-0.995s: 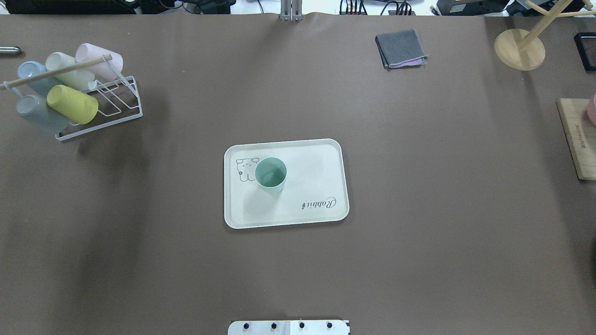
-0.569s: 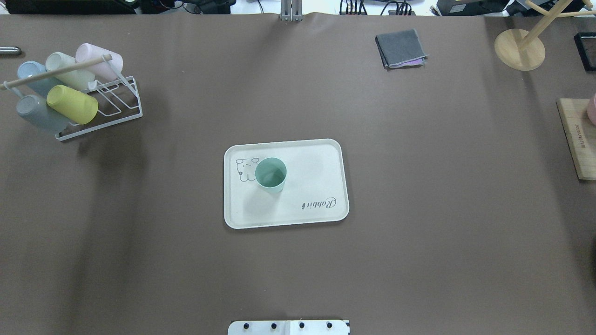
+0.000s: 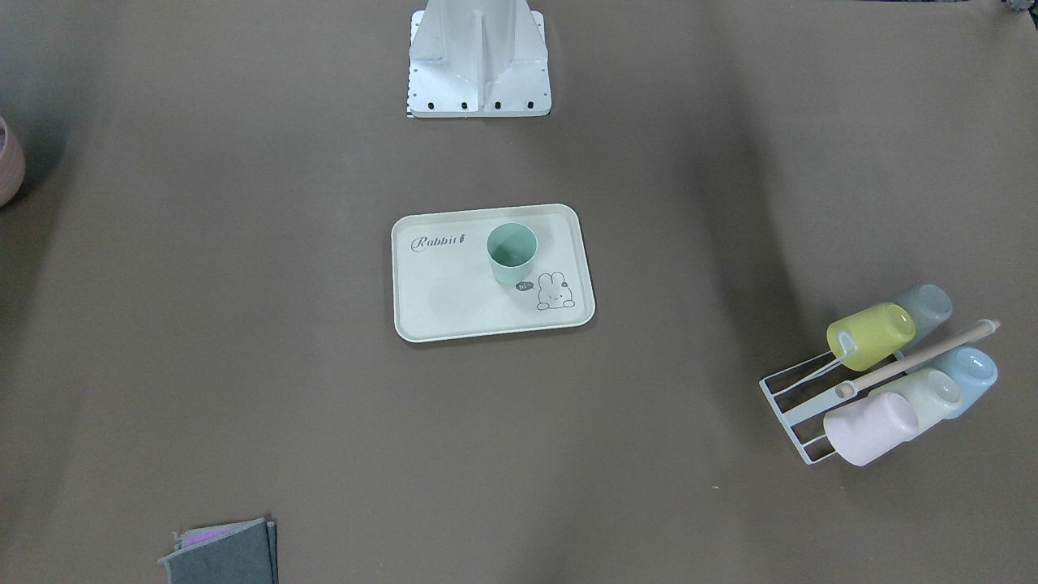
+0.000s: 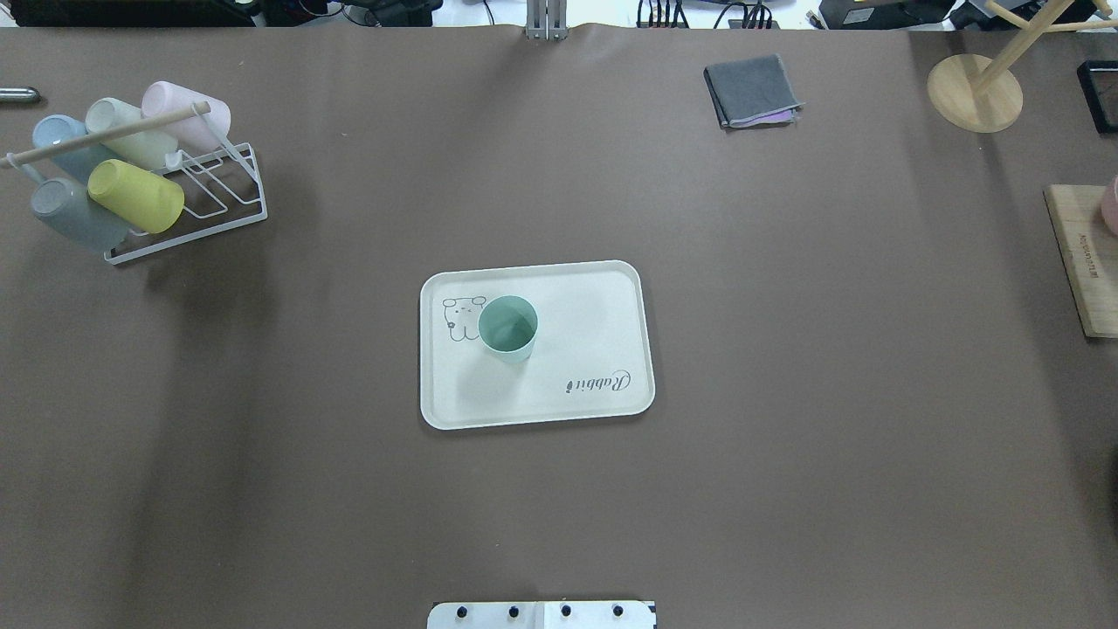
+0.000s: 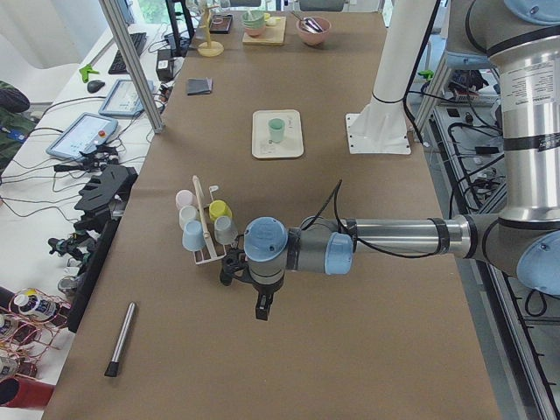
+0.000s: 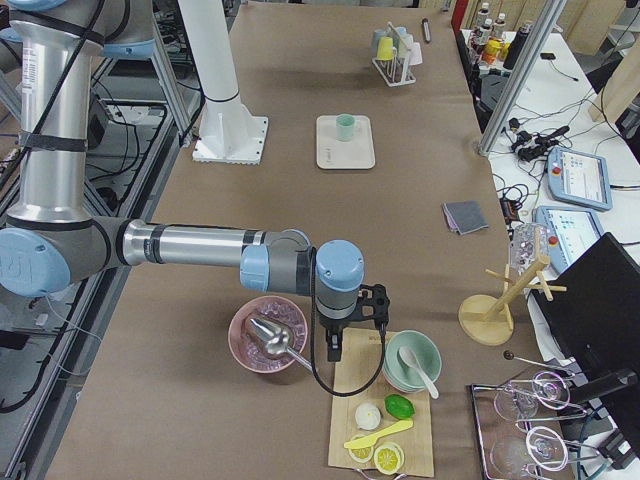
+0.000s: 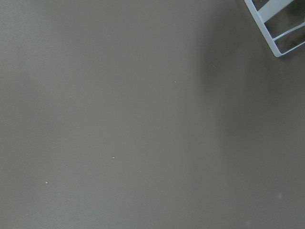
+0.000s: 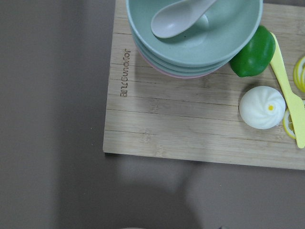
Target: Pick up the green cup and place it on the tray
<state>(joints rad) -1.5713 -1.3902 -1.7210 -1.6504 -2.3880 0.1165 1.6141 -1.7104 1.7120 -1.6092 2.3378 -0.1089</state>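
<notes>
The left gripper [image 5: 261, 308] is hanging near the cup rack [image 4: 214, 183], the right gripper [image 6: 333, 350] over the wooden board [image 8: 190, 129], and I cannot tell their opening; the green cup [image 4: 508, 326] is standing upright on the tray [image 4: 594, 306], well apart from both.

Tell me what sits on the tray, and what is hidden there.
Only the green cup stands on the tray, upright, mouth up, with nothing showing inside it. The bunny drawing and Rabbit script are printed on the tray's floor. The patch under the cup is covered.
</notes>
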